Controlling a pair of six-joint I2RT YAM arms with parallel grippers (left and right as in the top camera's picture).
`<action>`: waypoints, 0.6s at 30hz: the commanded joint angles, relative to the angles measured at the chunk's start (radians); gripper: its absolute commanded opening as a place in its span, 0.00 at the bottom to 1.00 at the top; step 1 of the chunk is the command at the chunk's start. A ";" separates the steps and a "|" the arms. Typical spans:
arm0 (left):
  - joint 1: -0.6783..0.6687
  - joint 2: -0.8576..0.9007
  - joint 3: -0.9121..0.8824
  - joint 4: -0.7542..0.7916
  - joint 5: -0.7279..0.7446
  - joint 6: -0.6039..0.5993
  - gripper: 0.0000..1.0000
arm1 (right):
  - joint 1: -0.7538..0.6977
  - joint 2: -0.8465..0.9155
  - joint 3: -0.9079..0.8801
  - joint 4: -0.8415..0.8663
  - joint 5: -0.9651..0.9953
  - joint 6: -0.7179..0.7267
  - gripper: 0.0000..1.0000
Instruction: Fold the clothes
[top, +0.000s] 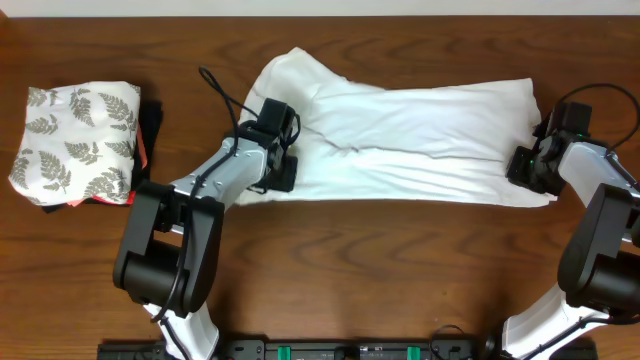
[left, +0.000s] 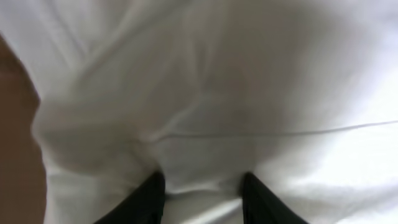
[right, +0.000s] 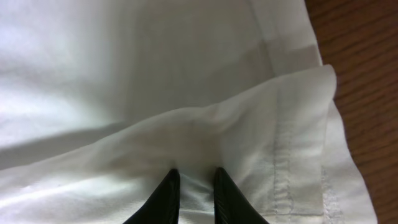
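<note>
The clothes (top: 400, 130), a plain white T-shirt, lie in a long band across the middle of the table. My left gripper (top: 283, 168) is at the band's left part near its front edge. In the left wrist view that gripper (left: 202, 190) has a bunched ridge of the white cloth (left: 205, 93) between its black fingers (left: 152, 199), which are part open. My right gripper (top: 528, 165) is at the band's right end. In the right wrist view this gripper (right: 196, 180) pinches a fold of cloth beside the stitched hem (right: 283, 162), its fingers (right: 168, 196) close together.
A folded white cloth with grey fern leaves (top: 75, 140) sits at the far left on top of black and red garments (top: 148, 130). Bare wooden table (top: 400, 270) runs along the front. Both arm bases stand at the front edge.
</note>
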 joint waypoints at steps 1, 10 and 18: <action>0.003 0.068 -0.057 -0.148 0.027 -0.006 0.37 | -0.015 0.082 -0.076 -0.050 0.035 0.016 0.18; 0.004 0.068 -0.057 -0.274 0.026 -0.014 0.30 | -0.015 0.082 -0.076 -0.090 0.035 0.016 0.18; 0.004 0.023 -0.011 -0.220 -0.114 -0.017 0.28 | -0.014 0.060 -0.066 -0.076 -0.055 0.016 0.24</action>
